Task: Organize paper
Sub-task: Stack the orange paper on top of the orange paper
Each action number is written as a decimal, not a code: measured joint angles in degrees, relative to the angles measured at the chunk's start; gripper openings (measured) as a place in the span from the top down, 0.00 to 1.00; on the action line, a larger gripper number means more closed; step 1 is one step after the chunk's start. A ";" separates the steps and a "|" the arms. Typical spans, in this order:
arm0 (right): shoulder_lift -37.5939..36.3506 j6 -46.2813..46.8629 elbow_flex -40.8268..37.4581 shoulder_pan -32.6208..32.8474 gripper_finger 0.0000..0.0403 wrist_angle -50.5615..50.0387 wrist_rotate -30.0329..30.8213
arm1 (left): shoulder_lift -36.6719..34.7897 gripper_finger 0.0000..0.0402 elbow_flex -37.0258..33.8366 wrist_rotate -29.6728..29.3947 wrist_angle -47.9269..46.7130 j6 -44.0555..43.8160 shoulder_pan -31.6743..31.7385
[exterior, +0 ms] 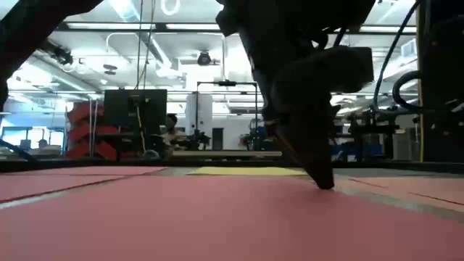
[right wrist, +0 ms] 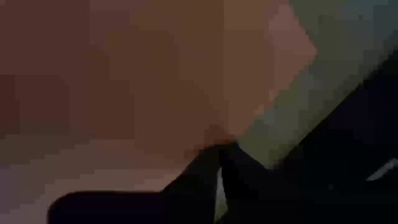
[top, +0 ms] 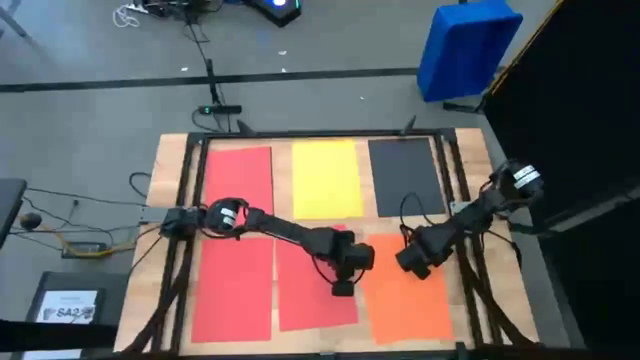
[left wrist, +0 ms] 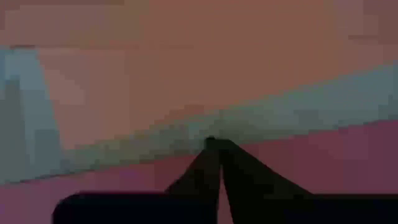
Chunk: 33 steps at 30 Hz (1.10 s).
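From above, the table (top: 165,160) carries six sheets of paper: a red sheet (top: 238,175), a yellow sheet (top: 326,178) and a dark grey sheet (top: 404,176) along the far row, and nearer the camera a second red sheet (top: 233,292), a third red sheet (top: 312,295) lying slightly askew, and an orange sheet (top: 408,300). The left gripper (top: 343,287) is down over the right edge of the askew red sheet, just beside the orange one; the right gripper (top: 413,264) is at the orange sheet's far edge. The high view does not settle how the fingers stand — the wrist views do: the left gripper's fingers (left wrist: 205,171) are pressed together to a point at a pale gap between sheets, and the right gripper's fingers (right wrist: 202,171) are likewise closed, tips at the orange sheet's edge, with nothing seen pinched between either pair. The low view adds what no other shows: a dark gripper tip touching the red paper, the yellow sheet a thin strip behind it, and a room beyond with a monitor (exterior: 135,109) and a seated person (exterior: 172,130). Only the high view shows a blue bin (top: 467,48) on the floor beyond the far right corner and a labelled dark box (top: 70,305) to the table's left — the arms hide parts of the middle sheets
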 joint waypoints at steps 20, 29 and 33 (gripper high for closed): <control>-0.05 -1.22 0.02 0.04 1.00 0.24 1.88 | -0.12 1.00 -0.15 0.06 1.33 -0.17 0.13; -0.05 -1.38 0.02 0.04 1.00 0.29 1.91 | -0.14 1.00 0.81 1.02 -0.09 -0.85 0.15; -0.05 -1.38 0.02 0.04 1.00 0.31 1.91 | 0.11 1.00 2.51 0.35 -0.21 -0.98 0.13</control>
